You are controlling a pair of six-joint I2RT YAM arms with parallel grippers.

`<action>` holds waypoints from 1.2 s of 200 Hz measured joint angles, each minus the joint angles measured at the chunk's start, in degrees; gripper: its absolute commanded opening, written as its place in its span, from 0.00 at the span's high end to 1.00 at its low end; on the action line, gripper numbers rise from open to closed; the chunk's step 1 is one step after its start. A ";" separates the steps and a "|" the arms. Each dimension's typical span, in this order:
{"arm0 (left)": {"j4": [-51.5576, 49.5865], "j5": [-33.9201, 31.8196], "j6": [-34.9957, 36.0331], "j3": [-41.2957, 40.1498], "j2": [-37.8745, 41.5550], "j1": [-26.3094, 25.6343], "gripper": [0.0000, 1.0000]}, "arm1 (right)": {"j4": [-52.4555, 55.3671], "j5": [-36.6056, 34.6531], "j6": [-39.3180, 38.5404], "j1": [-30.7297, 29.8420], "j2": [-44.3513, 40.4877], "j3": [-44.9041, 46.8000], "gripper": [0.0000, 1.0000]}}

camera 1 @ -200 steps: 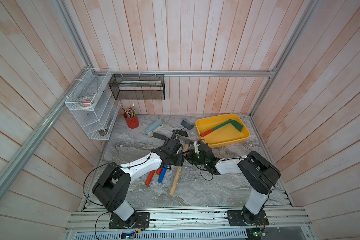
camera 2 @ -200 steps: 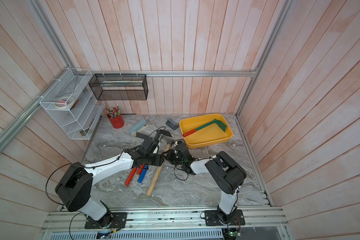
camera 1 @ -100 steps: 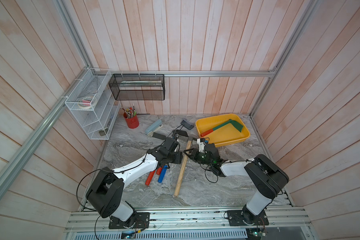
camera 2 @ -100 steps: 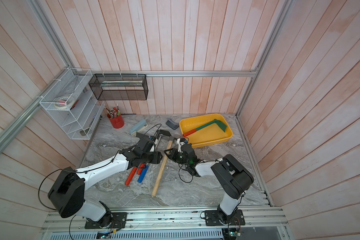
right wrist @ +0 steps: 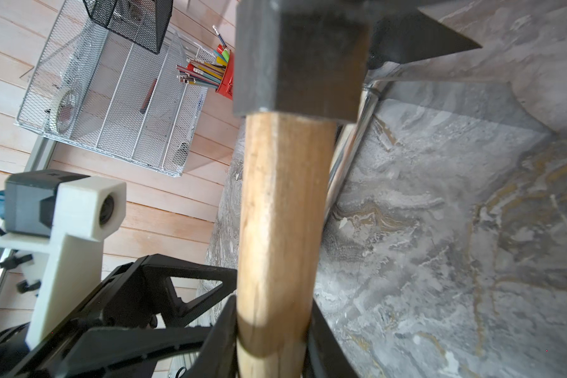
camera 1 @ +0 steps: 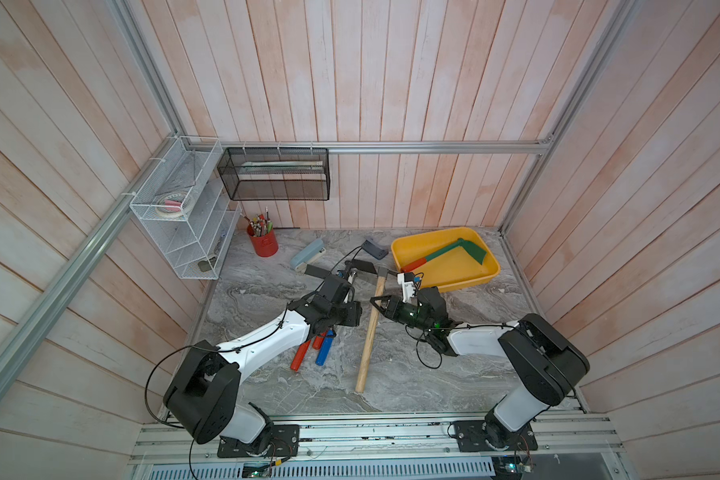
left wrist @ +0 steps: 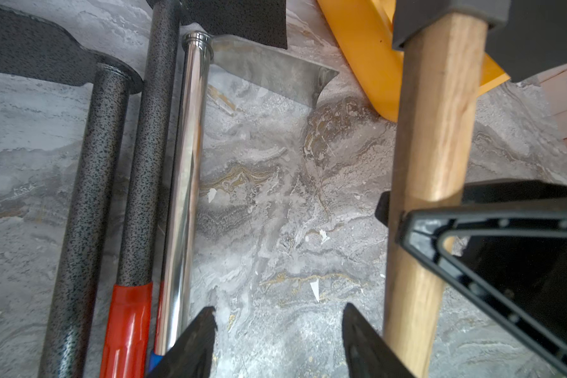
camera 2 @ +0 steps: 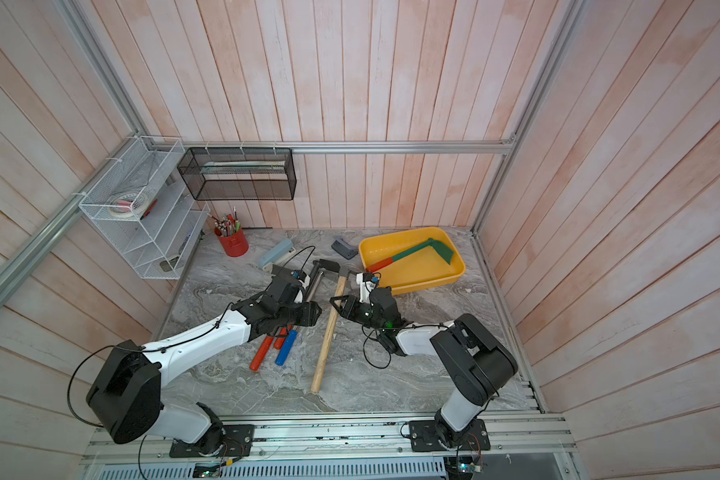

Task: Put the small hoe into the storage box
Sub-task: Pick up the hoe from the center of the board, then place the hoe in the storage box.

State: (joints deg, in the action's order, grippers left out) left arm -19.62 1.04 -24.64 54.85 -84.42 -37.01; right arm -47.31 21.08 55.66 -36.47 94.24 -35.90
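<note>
The small hoe (camera 1: 368, 332) (camera 2: 329, 328) has a long wooden handle (right wrist: 275, 212) and a dark metal head, and is held with its head up off the marble table. My right gripper (camera 1: 377, 300) (camera 2: 336, 301) (right wrist: 270, 314) is shut on the handle just below the head. My left gripper (camera 1: 352, 316) (camera 2: 312, 313) (left wrist: 279, 314) is open just left of the handle (left wrist: 429, 131), with bare table between its fingers. The yellow storage box (camera 1: 466, 283) (camera 2: 425, 284) (left wrist: 367, 49) sits at the back right, beyond the hoe's head.
A green and red tool (camera 1: 445, 253) lies in the box. Red-handled (camera 1: 300, 357) and blue-handled (camera 1: 324, 353) tools with dark and chrome (left wrist: 187, 163) shafts lie under my left arm. A stapler (camera 1: 306, 253), a grey block (camera 1: 374, 248), a red pencil cup (camera 1: 263, 243), a white wire rack (camera 1: 184, 220) and a black mesh basket (camera 1: 275, 174) stand behind.
The hoe has shifted slightly right and back with my right gripper shut on it. My left arm has drawn back a little, its gripper staying open.
</note>
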 measured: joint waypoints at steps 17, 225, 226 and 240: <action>0.00 0.00 -0.04 -0.04 0.00 0.07 0.37 | 0.61 0.28 -0.46 0.68 -0.96 0.09 1.00; 0.09 0.02 -0.04 -0.20 0.00 1.03 0.36 | 10.40 2.49 1.55 15.76 -8.17 -1.64 1.00; 0.07 0.02 -0.04 -0.22 0.00 1.03 0.37 | 10.43 2.51 1.57 15.80 -8.22 -1.64 1.00; -0.02 0.02 -0.04 -0.31 0.00 1.03 0.36 | 10.82 2.51 1.73 16.55 -8.74 -1.66 1.00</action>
State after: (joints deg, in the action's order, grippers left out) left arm -19.64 1.06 -24.69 54.54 -84.42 -35.99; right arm -36.49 23.59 57.39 -19.92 85.49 -37.56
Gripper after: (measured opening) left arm 0.638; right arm 0.301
